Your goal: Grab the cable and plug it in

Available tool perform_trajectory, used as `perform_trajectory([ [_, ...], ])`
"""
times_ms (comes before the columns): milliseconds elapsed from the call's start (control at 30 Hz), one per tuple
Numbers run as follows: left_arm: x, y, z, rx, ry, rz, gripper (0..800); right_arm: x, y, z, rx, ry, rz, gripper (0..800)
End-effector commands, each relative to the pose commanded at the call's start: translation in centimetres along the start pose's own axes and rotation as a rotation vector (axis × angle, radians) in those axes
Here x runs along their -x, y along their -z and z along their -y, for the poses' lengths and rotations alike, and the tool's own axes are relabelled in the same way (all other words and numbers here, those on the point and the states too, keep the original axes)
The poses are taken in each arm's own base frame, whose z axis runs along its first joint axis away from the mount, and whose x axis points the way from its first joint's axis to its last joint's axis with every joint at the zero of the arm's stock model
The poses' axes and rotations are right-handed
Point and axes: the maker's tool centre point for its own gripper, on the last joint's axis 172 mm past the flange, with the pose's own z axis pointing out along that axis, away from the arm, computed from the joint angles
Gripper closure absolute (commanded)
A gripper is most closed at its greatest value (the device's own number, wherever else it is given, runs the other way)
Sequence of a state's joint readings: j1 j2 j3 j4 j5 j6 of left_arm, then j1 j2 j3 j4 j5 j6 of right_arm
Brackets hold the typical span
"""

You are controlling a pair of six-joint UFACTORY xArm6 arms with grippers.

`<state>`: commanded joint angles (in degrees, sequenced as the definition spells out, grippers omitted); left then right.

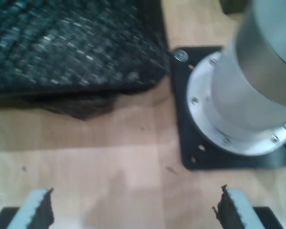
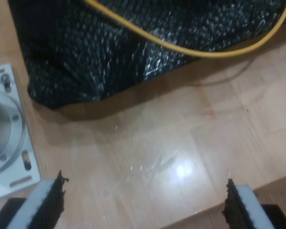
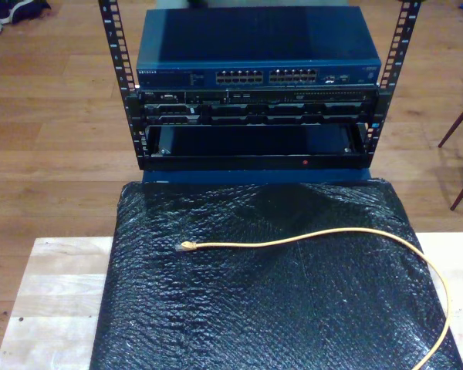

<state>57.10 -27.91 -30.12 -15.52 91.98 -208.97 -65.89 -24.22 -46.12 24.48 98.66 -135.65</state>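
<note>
Wood bench (image 3: 54, 293) w/ black bubble-wrap sheet (image 3: 278, 308); cable (image 3: 309, 238) lies loose on it, plug end toward rack (image 3: 255, 100). My first claw (image 1: 133, 210) & my second claw (image 2: 145, 202) both wide open, empty.

open claw (image 1: 133, 210), black mat (image 1: 71, 47), arm base (image 1: 238, 95)

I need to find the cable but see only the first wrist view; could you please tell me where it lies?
Observer: The cable lies on the black bubble wrap, its plug toward the exterior view's left.
Operator: Where would it plug in?
Observer: A blue switch with ports sits in the rack beyond the wrap.
Operator: Is a tool near it?
Observer: The second wrist view shows it ahead of my second tool, open and empty.
</note>
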Motion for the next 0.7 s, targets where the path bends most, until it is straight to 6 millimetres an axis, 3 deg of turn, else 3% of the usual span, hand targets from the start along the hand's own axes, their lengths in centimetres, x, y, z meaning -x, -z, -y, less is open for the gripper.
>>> perform_trajectory([
  [300, -1.8, -0.7, 2.1, 0.003, 0.049, -0.021, 0, -4.3, -1.6, -2.1, -0.041, 0.014, -0.018, 8],
  [467, -2.8, -1.0, 3.1, -0.008, 0.073, -0.039, 0, -7.8, -3.2, -3.1, -0.071, 0.031, -0.053, 8],
  [700, -3.6, -1.6, 3.4, 0.022, 0.097, -0.033, 0, -12.6, -4.0, -4.0, -0.058, 0.041, -0.101, 8],
])
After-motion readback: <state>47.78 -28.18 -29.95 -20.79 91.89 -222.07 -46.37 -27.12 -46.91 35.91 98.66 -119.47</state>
